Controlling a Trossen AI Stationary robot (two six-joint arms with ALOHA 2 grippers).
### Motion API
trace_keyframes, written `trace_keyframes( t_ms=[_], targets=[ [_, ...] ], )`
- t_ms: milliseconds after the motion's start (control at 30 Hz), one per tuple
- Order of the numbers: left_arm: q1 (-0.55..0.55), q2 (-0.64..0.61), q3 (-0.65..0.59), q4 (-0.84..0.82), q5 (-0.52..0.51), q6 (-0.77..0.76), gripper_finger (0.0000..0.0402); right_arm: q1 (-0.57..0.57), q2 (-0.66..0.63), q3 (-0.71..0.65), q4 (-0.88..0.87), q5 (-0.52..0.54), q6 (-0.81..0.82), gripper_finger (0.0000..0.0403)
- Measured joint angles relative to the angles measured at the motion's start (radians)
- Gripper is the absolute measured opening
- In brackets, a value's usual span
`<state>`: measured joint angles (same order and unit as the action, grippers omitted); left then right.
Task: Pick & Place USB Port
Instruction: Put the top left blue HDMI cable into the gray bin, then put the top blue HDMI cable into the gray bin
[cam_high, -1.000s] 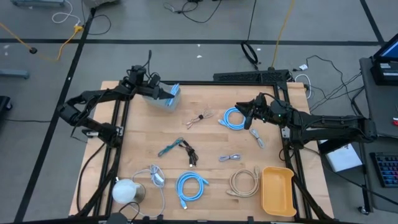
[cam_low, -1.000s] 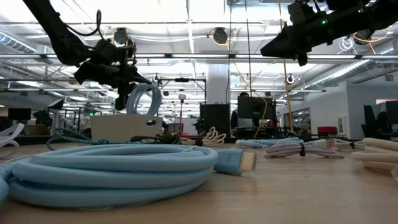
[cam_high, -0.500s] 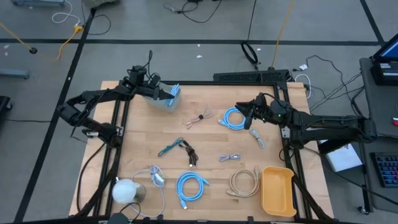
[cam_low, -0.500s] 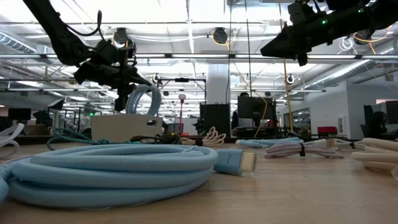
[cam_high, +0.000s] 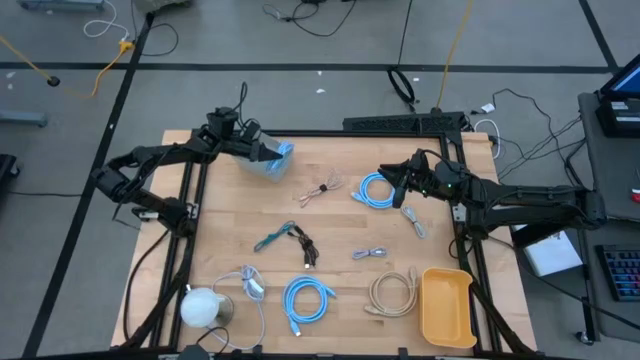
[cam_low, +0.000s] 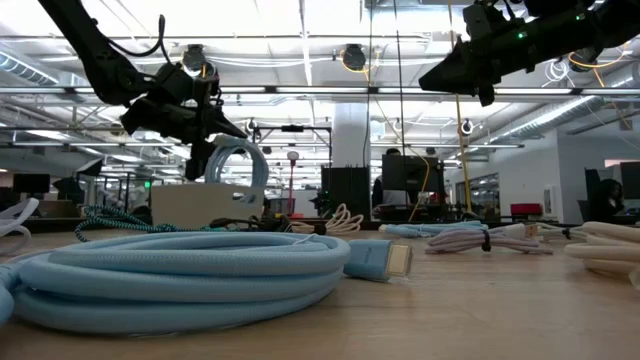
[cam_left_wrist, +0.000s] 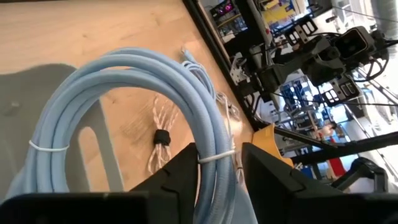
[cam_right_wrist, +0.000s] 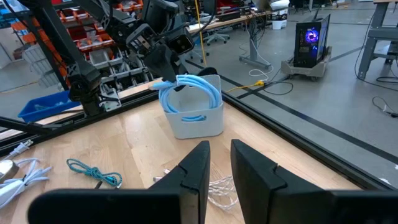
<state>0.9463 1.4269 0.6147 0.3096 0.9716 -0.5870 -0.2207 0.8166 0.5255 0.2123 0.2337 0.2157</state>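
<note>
Left tool (cam_high: 268, 150) is seen over the white bin (cam_right_wrist: 194, 118) near the far left corner of the worktop (cam_high: 340, 240). In the left wrist view its fingers (cam_left_wrist: 186, 171) stand apart, one on each side of the light blue cable coil (cam_left_wrist: 124, 112), astride the strands at a white tie; whether the pads touch the cable cannot be told. The coil is seen standing upright in the bin, its upper loop rising above the rim in the right wrist view and the low view.

Right tool (cam_high: 393, 180) is held above the worktop near the far right side, close to a second blue coil (cam_high: 376, 190) lying flat. Its fingers (cam_right_wrist: 199, 165) are seen close together with a narrow gap, nothing between them.

Also noted on the worktop: a third blue coil (cam_high: 305, 300) near the near edge, a beige coil (cam_high: 392, 293) beside a yellow tray (cam_high: 446, 305) at the near right corner, a teal cable (cam_high: 272, 239) mid-worktop.
</note>
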Motion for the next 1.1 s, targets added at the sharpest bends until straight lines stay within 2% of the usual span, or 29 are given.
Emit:
trace_keyframes(
  t_ms=[233, 633, 933, 1100],
  targets=[
    [0.003, 0.0, 0.0, -0.01, -0.016, 0.02, 0.0132, 0.0, 0.0, 0.0, 0.0, 0.0, 0.0, 0.0061],
    [0.025, 0.0, 0.0, -0.138, -0.031, 0.11, 0.0133, 0.0, 0.0, 0.0, 0.0, 0.0, 0.0, 0.0061],
    [0.027, -0.005, 0.002, -0.126, -0.032, 0.094, 0.0134, 0.0, 0.0, 0.0, -0.004, 0.0, 0.0, 0.0061],
    [0.046, -0.048, 0.067, -0.119, -0.013, 0.046, 0.0134, 0.0, 0.0, 0.0, -0.006, 0.0, 0.0, 0.0061]
  ],
)
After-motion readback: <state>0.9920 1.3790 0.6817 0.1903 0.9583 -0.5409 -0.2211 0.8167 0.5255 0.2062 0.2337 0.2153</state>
